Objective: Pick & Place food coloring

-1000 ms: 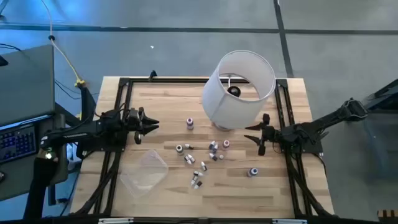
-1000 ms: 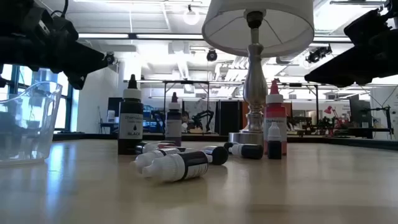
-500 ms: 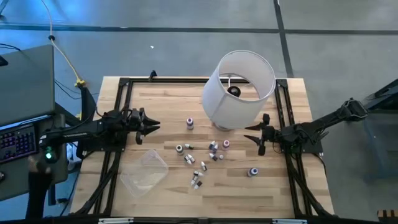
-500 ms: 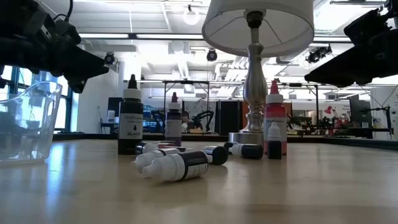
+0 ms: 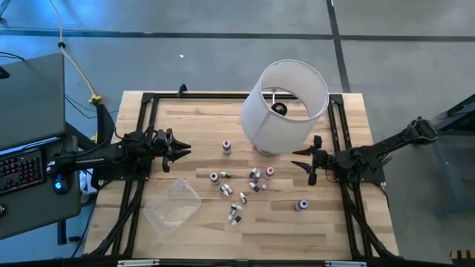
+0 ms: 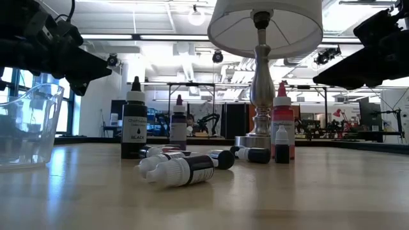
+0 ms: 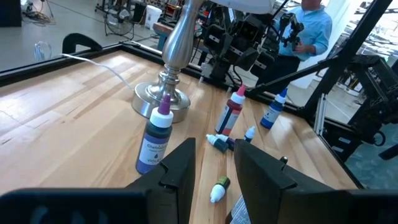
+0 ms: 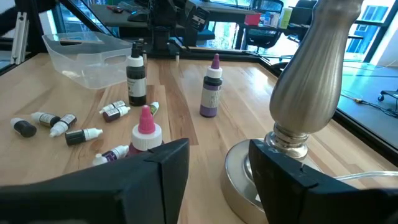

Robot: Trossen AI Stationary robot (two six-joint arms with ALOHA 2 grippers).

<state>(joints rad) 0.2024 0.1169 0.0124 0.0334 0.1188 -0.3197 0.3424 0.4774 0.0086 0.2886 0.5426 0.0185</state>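
Note:
Several small food coloring bottles lie or stand scattered on the middle of the wooden table (image 5: pixel 185 119), around (image 5: pixel 243 189). An upright purple bottle (image 7: pixel 155 140) stands nearest my left gripper. A pink-capped one (image 8: pixel 146 134) stands nearest my right gripper. My left gripper (image 5: pixel 182 148) hovers open above the table's left part, pointing at the bottles. My right gripper (image 5: pixel 300 159) hovers open at the table's right part, beside the lamp base. Neither touches anything. In the low view a black bottle (image 6: pixel 135 121), a purple one (image 6: pixel 178 124) and a red one (image 6: pixel 283 124) stand upright, and another (image 6: pixel 179 169) lies on its side.
A lamp with a white shade (image 5: pixel 286 107) stands on its metal base (image 8: pixel 292 124) at the far middle. A clear plastic tub (image 5: pixel 173 204) sits near the left front. Black frame rails (image 5: pixel 145 126) run along the table's sides. A person in a blue shirt (image 7: pixel 311 25) stands beyond the table.
My left gripper has kept still. The bottles have not moved.

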